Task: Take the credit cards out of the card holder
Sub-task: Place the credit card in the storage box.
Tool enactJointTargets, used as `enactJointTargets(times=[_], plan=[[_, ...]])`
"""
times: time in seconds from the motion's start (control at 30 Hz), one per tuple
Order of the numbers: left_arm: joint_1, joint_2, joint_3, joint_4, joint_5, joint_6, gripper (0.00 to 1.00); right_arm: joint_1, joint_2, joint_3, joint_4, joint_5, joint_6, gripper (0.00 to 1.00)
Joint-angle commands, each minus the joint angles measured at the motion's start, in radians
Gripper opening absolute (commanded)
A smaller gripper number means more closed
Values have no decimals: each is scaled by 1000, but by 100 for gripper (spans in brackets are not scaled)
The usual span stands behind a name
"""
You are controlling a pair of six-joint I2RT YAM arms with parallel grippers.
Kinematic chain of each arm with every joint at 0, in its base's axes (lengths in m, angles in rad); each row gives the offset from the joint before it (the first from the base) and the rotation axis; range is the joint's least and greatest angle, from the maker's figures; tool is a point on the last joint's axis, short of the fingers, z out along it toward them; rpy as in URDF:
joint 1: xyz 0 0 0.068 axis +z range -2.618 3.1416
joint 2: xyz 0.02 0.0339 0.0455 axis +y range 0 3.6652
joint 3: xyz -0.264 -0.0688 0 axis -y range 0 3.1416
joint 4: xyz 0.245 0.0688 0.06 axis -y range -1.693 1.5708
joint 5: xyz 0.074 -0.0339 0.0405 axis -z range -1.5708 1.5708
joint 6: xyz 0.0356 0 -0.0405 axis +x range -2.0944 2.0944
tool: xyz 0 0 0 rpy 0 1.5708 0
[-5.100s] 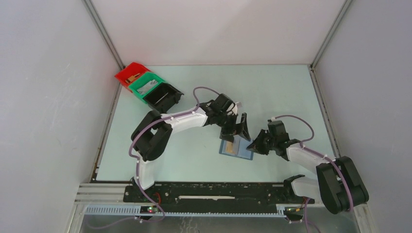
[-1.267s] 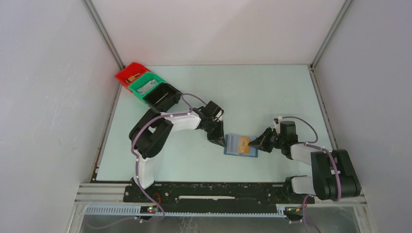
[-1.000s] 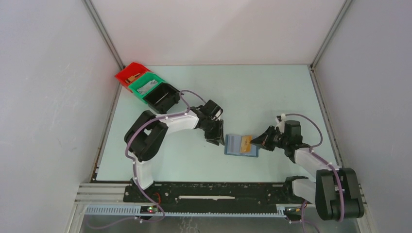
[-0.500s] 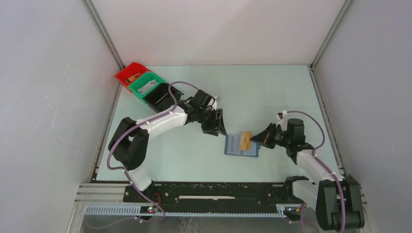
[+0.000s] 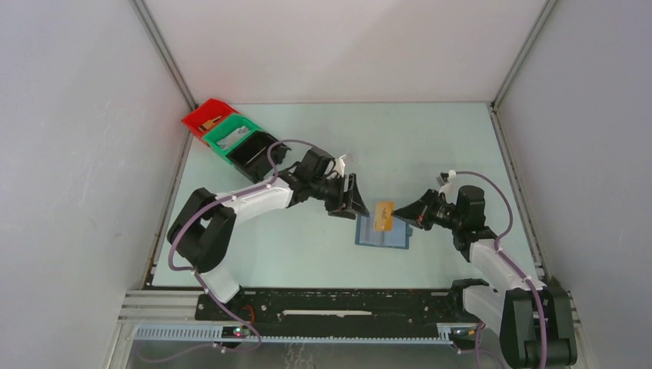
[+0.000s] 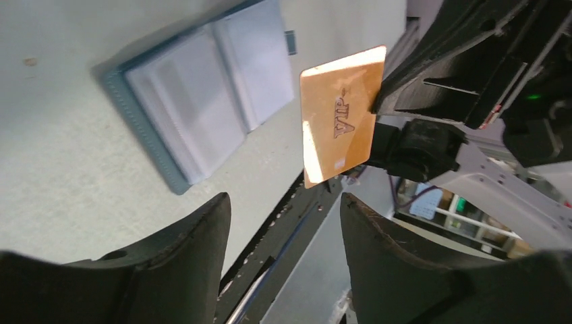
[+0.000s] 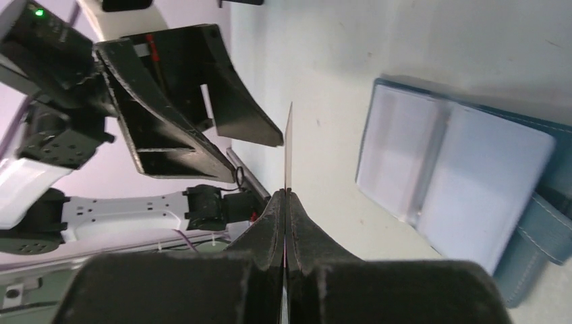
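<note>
Tan credit card [image 6: 340, 115] held clear of the card holder [image 5: 382, 237] — right hand [image 5: 401, 213] clamped on it.
The card holder lies spread open on the worktop [image 5: 430, 146]; the card, pinched by one edge, hangs over the holder's far edge. The left hand [image 5: 352, 201] faces the card — fingers apart, holding nothing.
</note>
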Motion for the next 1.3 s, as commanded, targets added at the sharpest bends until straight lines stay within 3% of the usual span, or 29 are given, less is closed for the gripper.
enactJointTargets(times=[0.0, 0.3, 0.67, 0.8, 0.9, 1.0, 1.03, 1.23, 1.27], plan=[[5, -44, -54, 249, 123, -122, 67, -1, -5, -15, 187, -68, 135, 0], [7, -13, -106, 577, 188, -352, 69, 38, -26, -41, 330, -74, 280, 0], [6, 12, -111, 553, 178, -336, 60, 76, -6, -44, 375, -54, 310, 0], [6, 10, -110, 535, 171, -327, 47, 79, -2, -44, 377, -50, 312, 0], [6, 8, -108, 527, 163, -326, 32, 79, 2, -45, 374, -46, 309, 0], [4, 5, -99, 516, 155, -325, 5, 80, 8, -47, 372, -44, 305, 0], [4, 6, -90, 495, 155, -318, 1, 81, 12, -47, 371, -44, 303, 0], [12, -24, -58, 387, 105, -260, 0, 82, 20, -41, 341, -49, 289, 1], [18, -33, -59, 379, 95, -257, 0, 81, 16, -36, 321, -46, 280, 7]])
